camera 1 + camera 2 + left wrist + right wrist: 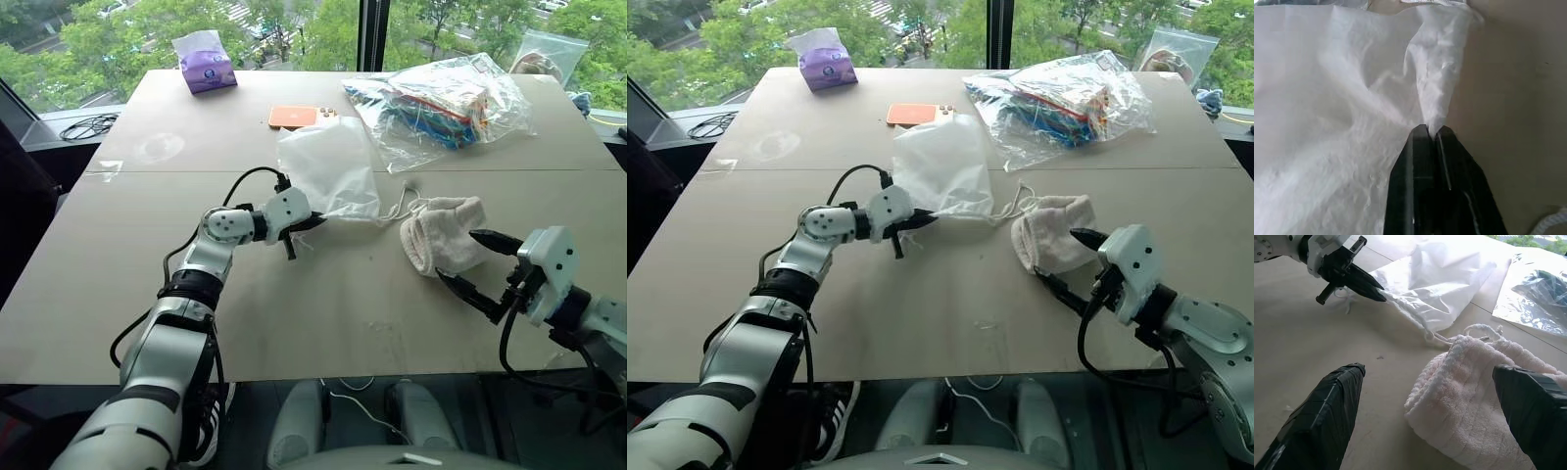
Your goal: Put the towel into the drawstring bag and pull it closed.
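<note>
Beige table by windows; left tool pinches drawstring bag, right tool gapes beside towel.

The place looked like an office or a test room on an upper floor. A wide plain beige table stood against large dark-framed windows, and behind the glass were green treetops and a street, seen from above. Black cables lay on the window ledge.
</note>
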Action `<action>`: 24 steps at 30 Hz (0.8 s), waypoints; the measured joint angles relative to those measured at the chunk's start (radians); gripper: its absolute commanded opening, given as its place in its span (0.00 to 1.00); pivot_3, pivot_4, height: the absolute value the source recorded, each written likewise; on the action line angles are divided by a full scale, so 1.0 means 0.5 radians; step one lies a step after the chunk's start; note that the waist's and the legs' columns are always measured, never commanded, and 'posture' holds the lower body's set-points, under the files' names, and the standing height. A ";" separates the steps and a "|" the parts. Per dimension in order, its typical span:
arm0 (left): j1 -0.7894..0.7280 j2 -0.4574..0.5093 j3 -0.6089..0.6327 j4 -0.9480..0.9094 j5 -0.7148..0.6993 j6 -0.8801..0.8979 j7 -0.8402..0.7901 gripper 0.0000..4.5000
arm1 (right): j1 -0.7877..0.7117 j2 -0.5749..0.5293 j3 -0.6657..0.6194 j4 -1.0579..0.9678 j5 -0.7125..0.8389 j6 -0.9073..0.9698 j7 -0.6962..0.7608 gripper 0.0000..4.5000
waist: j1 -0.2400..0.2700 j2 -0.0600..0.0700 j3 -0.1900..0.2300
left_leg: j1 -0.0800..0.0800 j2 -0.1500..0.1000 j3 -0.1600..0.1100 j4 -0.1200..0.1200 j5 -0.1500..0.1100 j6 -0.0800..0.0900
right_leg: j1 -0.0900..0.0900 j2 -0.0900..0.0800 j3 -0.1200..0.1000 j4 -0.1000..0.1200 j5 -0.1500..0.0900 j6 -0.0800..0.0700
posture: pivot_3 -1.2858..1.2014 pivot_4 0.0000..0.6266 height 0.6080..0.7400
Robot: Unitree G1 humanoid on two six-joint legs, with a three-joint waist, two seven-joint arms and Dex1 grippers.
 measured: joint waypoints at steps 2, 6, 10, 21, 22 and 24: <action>0.002 -0.006 0.023 -0.001 -0.045 0.063 -0.035 0.01 | 0.007 0.000 0.000 0.000 0.000 0.000 0.001 1.00 | 0.000 0.000 0.000 | 0.000 0.000 0.000 0.000 0.000 0.000 | 0.000 0.000 0.000 0.001 0.000 0.000 | 0.52 0.24 1.00; 0.029 -0.026 0.087 -0.066 -0.169 0.285 -0.101 0.01 | 0.023 0.000 0.000 0.000 -0.003 -0.004 0.004 1.00 | -0.002 0.000 0.000 | 0.000 0.000 0.000 0.001 0.000 0.000 | 0.000 0.000 0.000 0.001 0.000 0.000 | 0.52 0.24 1.00; 0.085 -0.022 0.112 -0.219 -0.268 0.562 -0.195 0.01 | 0.022 0.000 0.001 0.002 -0.006 -0.008 0.007 1.00 | -0.002 0.000 0.000 | 0.000 0.000 0.000 0.001 0.000 0.000 | 0.000 0.000 0.000 0.002 0.000 0.000 | 0.52 0.24 1.00; 0.143 0.015 0.086 -0.394 -0.261 0.697 -0.222 0.38 | 0.023 0.006 0.003 0.007 -0.048 -0.020 0.005 1.00 | 0.000 0.000 0.000 | 0.000 0.000 -0.001 0.005 0.000 0.000 | 0.001 0.000 0.001 0.004 0.000 0.000 | 0.52 0.24 1.00; 0.147 0.016 0.082 -0.395 -0.249 0.685 -0.227 0.38 | 0.023 0.006 0.003 0.007 -0.050 -0.020 0.005 1.00 | 0.000 0.000 0.000 | 0.000 0.000 -0.001 0.005 0.000 0.000 | 0.001 0.000 0.001 0.004 0.000 0.000 | 0.52 0.24 1.00; 0.161 0.017 0.078 -0.402 -0.247 0.665 -0.234 0.38 | 0.023 0.007 0.003 0.007 -0.052 -0.020 0.004 1.00 | 0.000 0.000 0.000 | 0.000 0.000 -0.001 0.005 0.000 0.000 | 0.001 0.000 0.000 0.005 0.000 0.000 | 0.52 0.24 1.00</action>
